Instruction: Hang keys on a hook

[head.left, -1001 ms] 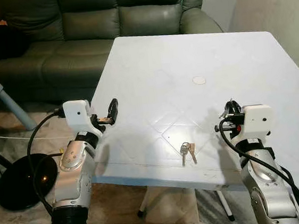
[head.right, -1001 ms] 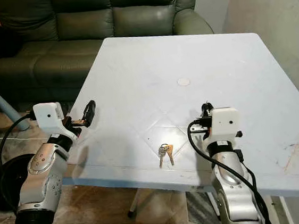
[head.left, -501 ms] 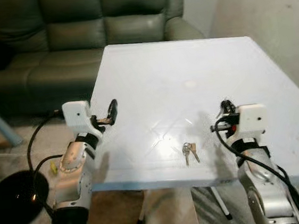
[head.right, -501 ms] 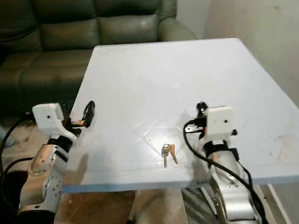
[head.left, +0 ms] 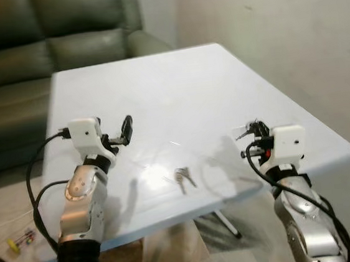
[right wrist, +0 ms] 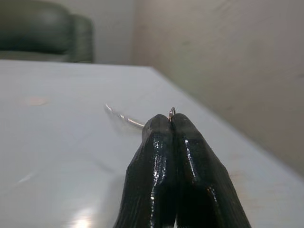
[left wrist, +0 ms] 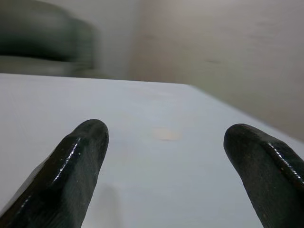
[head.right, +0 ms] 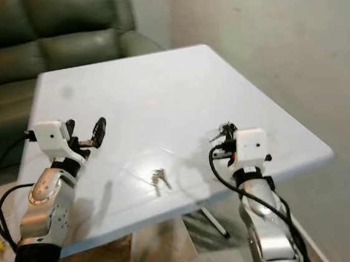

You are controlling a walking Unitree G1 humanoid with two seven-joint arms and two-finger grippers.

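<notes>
A small bunch of keys (head.left: 181, 179) lies flat on the white table (head.left: 157, 83) near its front edge, between my two arms. My left gripper (head.left: 124, 133) hovers over the table's left part, left of the keys and apart from them; in the left wrist view its fingers (left wrist: 76, 166) stand wide open with nothing between them. My right gripper (head.left: 253, 129) is raised above the table to the right of the keys. Its fingers (right wrist: 190, 161) are pressed together, and a small metal ring (right wrist: 172, 112) with a thin silver sliver pokes out at the tips.
A green leather sofa (head.left: 29, 52) stands behind the table on the left. A bare beige wall (head.left: 277, 32) runs close along the table's right side. The table's near right corner (head.left: 349, 148) lies just beyond my right arm. Cables hang from both wrists.
The camera has swung right: the sofa slid left and the wall now takes up the right side. The keys now lie nearer the left gripper and farther from the right one.
</notes>
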